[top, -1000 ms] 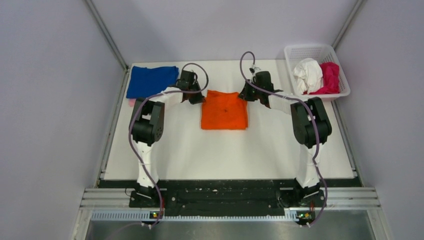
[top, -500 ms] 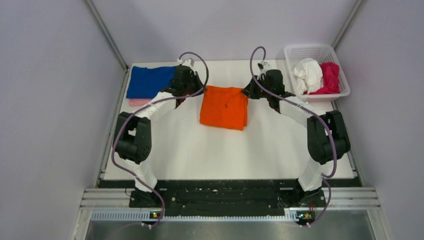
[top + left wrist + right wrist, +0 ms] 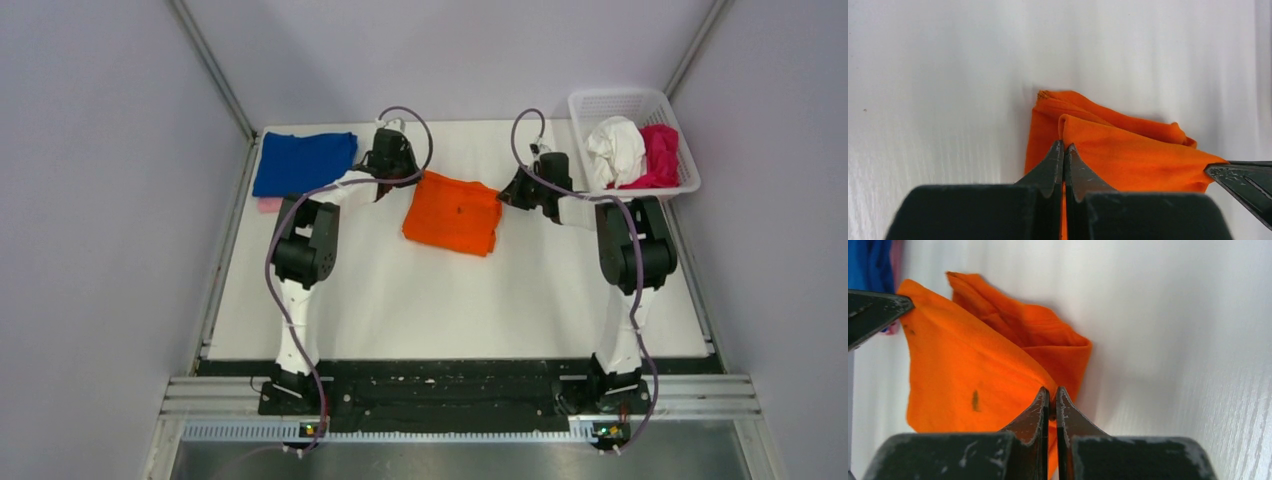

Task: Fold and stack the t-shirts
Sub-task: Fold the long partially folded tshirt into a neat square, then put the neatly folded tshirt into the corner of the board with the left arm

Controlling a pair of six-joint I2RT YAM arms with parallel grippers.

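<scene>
Our left gripper point(image 3: 1064, 147) was pinched shut on one far corner of the orange t-shirt point(image 3: 455, 213), and our right gripper point(image 3: 1050, 392) was closed likewise on the other, with cloth caught between the tips in both wrist views. The shirt sat folded at upper centre of the top view, its held edge raised. We judged the step to be setting it down folded at upper centre; doing that well meant moving both grippers together and keeping the edge taut so the fold stayed closed. That edge ran left to right, dipping rightward; the packet looked near square, its long axis hard to call.
</scene>
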